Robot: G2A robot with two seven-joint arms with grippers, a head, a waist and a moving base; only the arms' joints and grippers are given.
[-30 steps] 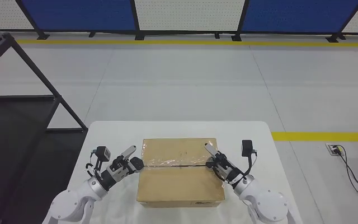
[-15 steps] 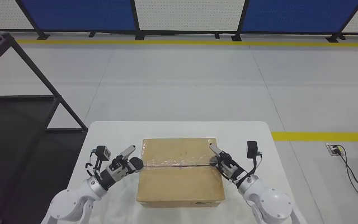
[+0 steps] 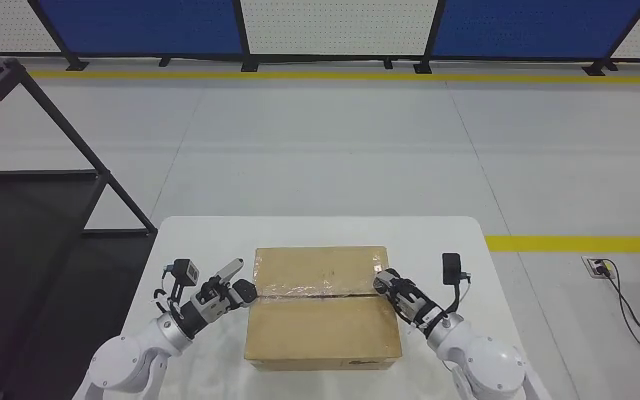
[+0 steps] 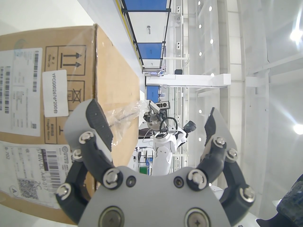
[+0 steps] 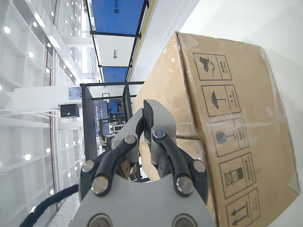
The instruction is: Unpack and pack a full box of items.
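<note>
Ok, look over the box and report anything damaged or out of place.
The clear tape over the top seam of the box is crumpled and lifted off the cardboard at the end beside the left gripper. Otherwise the box is closed and sits square on the table; no spills show.

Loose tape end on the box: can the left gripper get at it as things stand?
Probably yes. The left gripper is open beside the box, and the crumpled tape end juts out by one finger with nothing between; a slight shift seems needed.
</note>
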